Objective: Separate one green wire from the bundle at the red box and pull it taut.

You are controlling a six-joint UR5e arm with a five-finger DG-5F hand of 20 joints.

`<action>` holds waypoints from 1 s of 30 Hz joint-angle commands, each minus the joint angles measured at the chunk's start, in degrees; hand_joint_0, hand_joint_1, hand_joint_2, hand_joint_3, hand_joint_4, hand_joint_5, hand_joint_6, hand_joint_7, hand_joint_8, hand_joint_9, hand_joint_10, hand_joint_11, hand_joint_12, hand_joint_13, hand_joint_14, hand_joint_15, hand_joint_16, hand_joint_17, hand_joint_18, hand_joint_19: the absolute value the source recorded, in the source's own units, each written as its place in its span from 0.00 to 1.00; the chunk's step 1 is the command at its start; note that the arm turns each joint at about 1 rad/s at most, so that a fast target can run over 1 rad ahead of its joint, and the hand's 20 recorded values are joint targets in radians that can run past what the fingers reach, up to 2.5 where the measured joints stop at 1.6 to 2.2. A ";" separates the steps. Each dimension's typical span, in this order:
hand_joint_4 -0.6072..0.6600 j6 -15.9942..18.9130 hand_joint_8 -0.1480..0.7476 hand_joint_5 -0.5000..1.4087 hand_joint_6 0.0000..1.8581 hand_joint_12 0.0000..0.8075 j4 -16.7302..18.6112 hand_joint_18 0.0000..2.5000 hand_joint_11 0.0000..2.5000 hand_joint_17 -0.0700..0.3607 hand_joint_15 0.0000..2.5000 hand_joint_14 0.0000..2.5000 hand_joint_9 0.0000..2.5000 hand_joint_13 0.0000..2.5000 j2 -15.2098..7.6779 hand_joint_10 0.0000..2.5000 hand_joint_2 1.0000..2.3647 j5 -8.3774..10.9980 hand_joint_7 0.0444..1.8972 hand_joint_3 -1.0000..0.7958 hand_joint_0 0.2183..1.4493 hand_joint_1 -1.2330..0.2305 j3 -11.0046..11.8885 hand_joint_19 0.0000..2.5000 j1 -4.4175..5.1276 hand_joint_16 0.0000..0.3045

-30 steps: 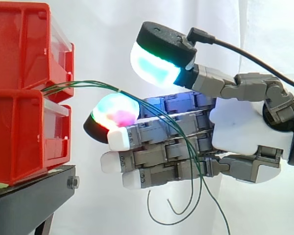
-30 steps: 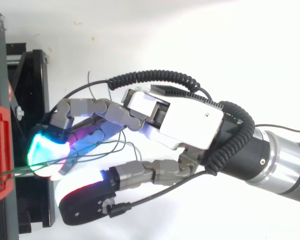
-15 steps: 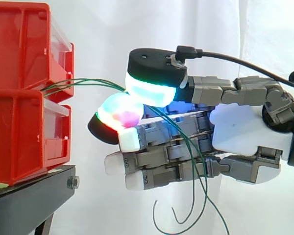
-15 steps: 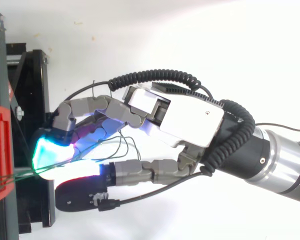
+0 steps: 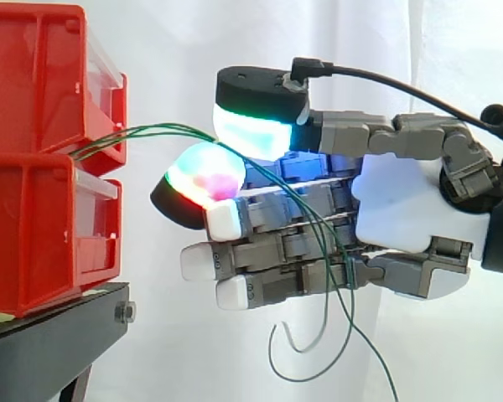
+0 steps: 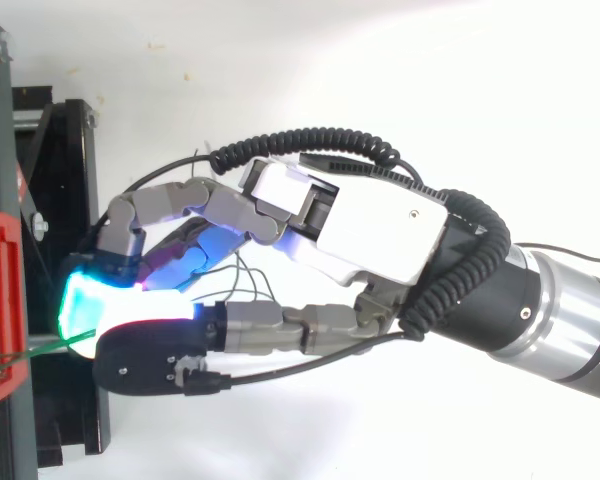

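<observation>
Thumb travel is the main change. Over the last second my thumb pad [image 5: 253, 126] has swung down from well above the fingers and now bears on the glowing fingertip pad [image 5: 203, 174] beneath it. In the top view, the open gap that stood between thumb and fingers is closed.

State of my hand [image 5: 402, 209]: pinching. The green wires [image 5: 163, 128] pass between the two pads. The other fingers lie straight and stacked under the pinch.

Position of the work:
- The wires leave the red box [image 5: 33, 75] ahead of my fingertips, at the seam between its upper and lower bins, and fan slightly there.
- They run to the pinch in a shallow upward bow.
- Behind the pinch they drape across the backs of my fingers.
- The wire tails [image 5: 318, 368] hang loose below my palm.
- In the top view, one strand [image 6: 50, 347] shows just ahead of the thumb pad.

Differences from the earlier frames:
- My palm sits in nearly the same place.
- The span to the box now meets the hand slightly higher.
- The tails below have shifted a little.

Meaning for the task, as a judgement:
- The grasp is made.
- I cannot tell whether the pads hold one strand or several, so separation is not confirmed.
- The span is bowed, so the wire is not yet taut.
- The step remaining is to draw the hand away from the box, keeping pad pressure steady so that the thin strand does not slip out.
</observation>
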 commanded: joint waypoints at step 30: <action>0.63 4.43 0.56 0.16 0.47 0.53 -1.62 0.32 0.31 0.48 0.20 0.01 0.42 0.39 -0.09 0.01 0.02 1.75 0.57 0.46 0.32 0.35 0.09 0.17 1.21 0.20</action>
